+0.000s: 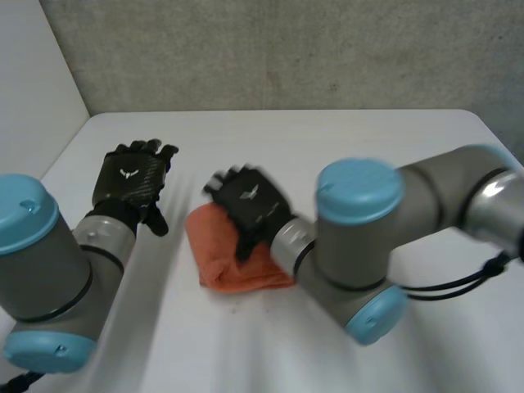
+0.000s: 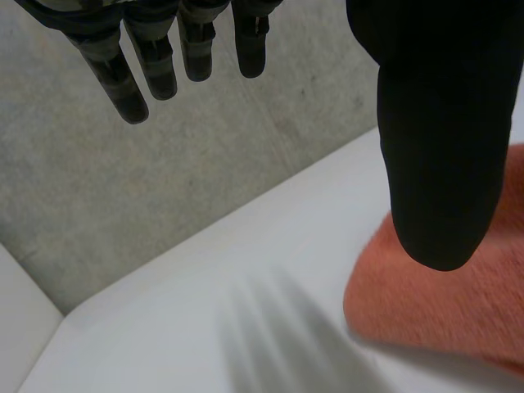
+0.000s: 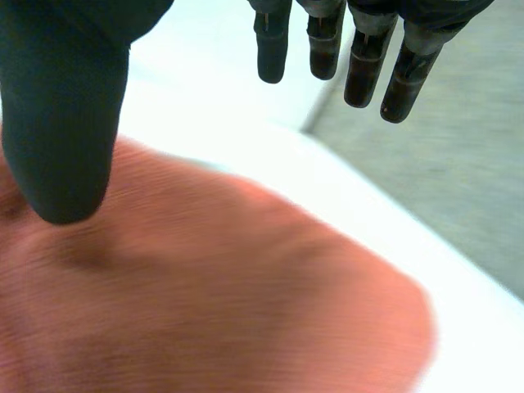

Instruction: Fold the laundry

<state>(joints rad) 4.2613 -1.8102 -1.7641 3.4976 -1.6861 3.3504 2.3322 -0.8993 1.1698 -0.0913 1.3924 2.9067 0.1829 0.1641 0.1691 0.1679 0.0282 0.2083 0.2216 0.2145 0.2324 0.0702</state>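
A folded orange cloth (image 1: 219, 254) lies on the white table (image 1: 327, 131), near its middle. My right hand (image 1: 250, 201) hovers over the cloth's far part, fingers (image 3: 327, 49) straight and apart from the thumb (image 3: 61, 123), holding nothing; the cloth (image 3: 205, 286) spreads under its palm. My left hand (image 1: 131, 178) is left of the cloth, clear of it, with fingers (image 2: 164, 57) straight and thumb (image 2: 442, 147) held away. In the left wrist view the orange cloth (image 2: 442, 303) lies beside the thumb.
A grey wall (image 1: 286, 49) rises behind the table's far edge, and a white panel (image 1: 33, 82) stands at the left. Bare tabletop (image 1: 409, 139) lies to the right and beyond the cloth.
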